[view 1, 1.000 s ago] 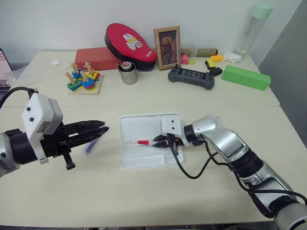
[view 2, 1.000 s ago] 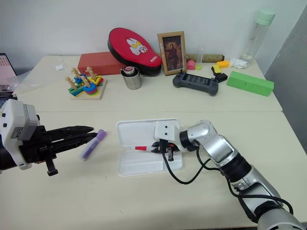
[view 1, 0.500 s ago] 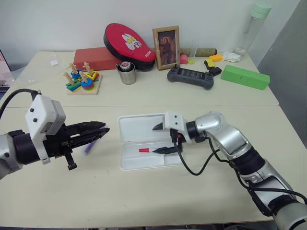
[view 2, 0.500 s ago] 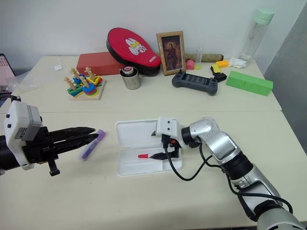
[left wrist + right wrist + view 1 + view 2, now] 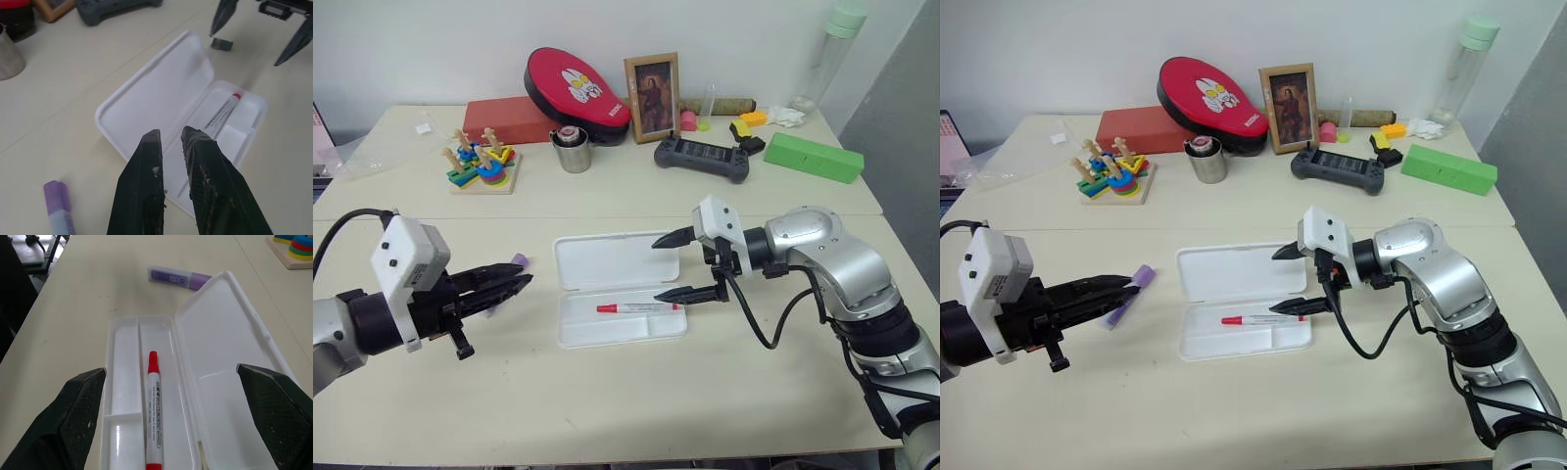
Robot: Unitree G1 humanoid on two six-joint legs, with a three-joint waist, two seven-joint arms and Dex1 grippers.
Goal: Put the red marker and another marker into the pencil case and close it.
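We see the pencil case lying open on the counter, its lid folded flat on the far side of the tray. The red marker lies in the tray's long compartment, lengthwise, with its red cap towards the left end of the case. The other marker, the lilac one, lies on the counter just to the left of the case, outside it.

The right hand hovers over the right end of the case with its fingers spread wide and pointing left, one tip above the lid and the other above the tray near the red marker's end. It is released and grips nothing.

The left hand hangs above the counter to the left of the case, fingertips aimed at it. In its wrist view we see the two fingers drawn almost together, a thin gap between them and nothing in it; the lilac marker rests on the counter to one side of them.

Farther back we note a wooden stacking toy, a metal cup, a picture frame, a dark game controller and a green box.
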